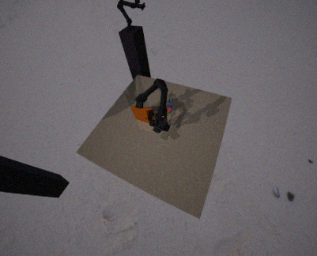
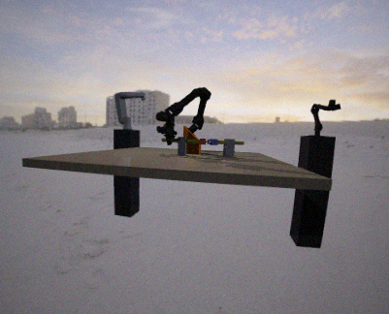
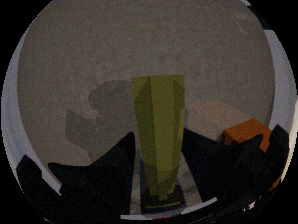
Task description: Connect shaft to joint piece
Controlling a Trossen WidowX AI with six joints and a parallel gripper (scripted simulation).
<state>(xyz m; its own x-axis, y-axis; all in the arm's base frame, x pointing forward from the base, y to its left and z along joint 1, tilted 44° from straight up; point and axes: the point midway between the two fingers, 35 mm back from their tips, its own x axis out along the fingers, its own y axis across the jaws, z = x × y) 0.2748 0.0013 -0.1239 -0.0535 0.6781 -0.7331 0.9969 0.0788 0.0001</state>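
The second shaft, yellow (image 2: 193, 141) (image 3: 162, 120), runs through a grey-blue block (image 2: 182, 146) and has a red end part (image 2: 203, 141) (image 1: 169, 110). The blue joint piece (image 2: 212, 141) (image 1: 171, 105) is beside that red part, roughly in line with it in the exterior view; whether the red end is inside it is too small to tell. The first shaft (image 2: 239, 142) passes through the other block (image 2: 229, 148). My gripper (image 3: 155, 133) (image 2: 168, 141) is open at the second shaft's outer end, a finger on each side, with gaps showing in the wrist view.
An orange wedge-shaped block (image 1: 143, 114) (image 2: 193, 145) (image 3: 247, 133) stands near my arm's base, close beside the second shaft. The tabletop (image 1: 145, 166) (image 2: 130, 162) carries shadows of the arm. Other arms stand on dark pillars (image 2: 126, 194) (image 2: 314, 160) beyond the table's edges.
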